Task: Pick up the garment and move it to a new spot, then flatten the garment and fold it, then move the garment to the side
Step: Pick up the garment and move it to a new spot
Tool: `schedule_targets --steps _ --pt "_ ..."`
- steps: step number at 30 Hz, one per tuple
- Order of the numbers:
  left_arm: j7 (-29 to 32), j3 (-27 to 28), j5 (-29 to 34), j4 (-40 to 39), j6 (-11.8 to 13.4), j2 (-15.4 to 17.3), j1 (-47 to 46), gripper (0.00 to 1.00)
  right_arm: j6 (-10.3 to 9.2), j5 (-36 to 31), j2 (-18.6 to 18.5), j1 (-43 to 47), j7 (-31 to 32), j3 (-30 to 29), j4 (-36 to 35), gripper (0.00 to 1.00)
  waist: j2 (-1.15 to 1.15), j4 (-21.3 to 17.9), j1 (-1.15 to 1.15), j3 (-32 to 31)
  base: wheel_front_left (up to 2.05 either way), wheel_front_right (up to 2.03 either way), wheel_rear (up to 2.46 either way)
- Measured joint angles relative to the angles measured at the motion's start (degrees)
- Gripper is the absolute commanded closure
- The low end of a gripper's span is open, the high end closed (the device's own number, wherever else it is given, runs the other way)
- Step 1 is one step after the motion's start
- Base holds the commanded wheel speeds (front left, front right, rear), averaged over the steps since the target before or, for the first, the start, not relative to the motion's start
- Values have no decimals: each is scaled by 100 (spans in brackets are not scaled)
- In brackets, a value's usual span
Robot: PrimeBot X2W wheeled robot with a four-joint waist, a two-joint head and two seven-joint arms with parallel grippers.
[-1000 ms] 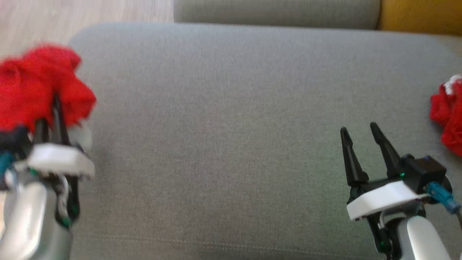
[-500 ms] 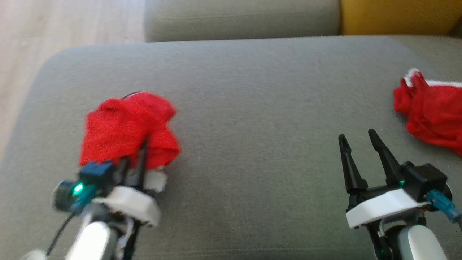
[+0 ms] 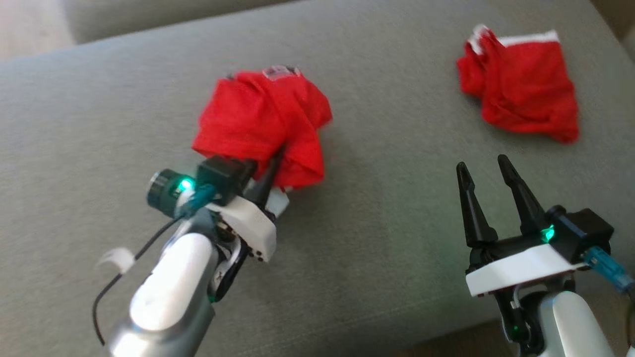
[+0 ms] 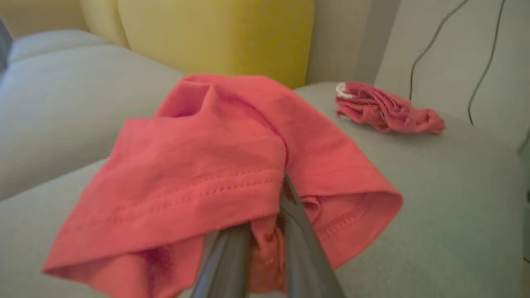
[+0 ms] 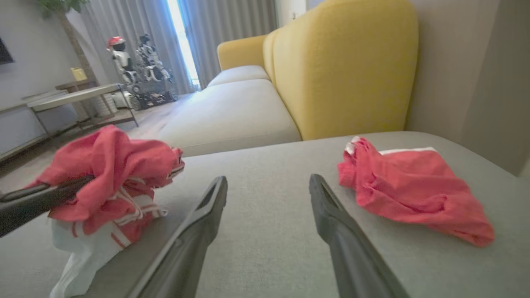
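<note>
Though your right pincer (image 3: 482,163) is spread, your left pincer (image 3: 278,153) pinches the red garment (image 3: 258,114). You've carried it inward from the cushion (image 3: 397,223)'s left edge.

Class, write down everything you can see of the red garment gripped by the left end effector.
The red garment looks like soft knit cloth, crumpled into a bunch, with a double-stitched hem and white, red-striped parts hanging beneath. The left end effector is shut on its folds and holds it over the grey sofa cushion. Whether its lowest edge touches the cushion is unclear.
</note>
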Motion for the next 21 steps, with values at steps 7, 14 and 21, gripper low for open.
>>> schedule_targets --steps 7,14,21 --pt "91 -237 -71 1089 -290 -197 -86 36 0 153 2 -98 -174 -5 174 0 0 -410 0 419 0 0 0" --pt "-218 -174 -341 1084 -254 -297 -1 0 0 190 7 -138 -230 -100 276 0 0 -219 0 349 0 0 0" --pt "-375 92 -538 522 83 -175 572 0 0 52 9 -131 -163 -196 272 0 0 264 0 91 0 0 0"
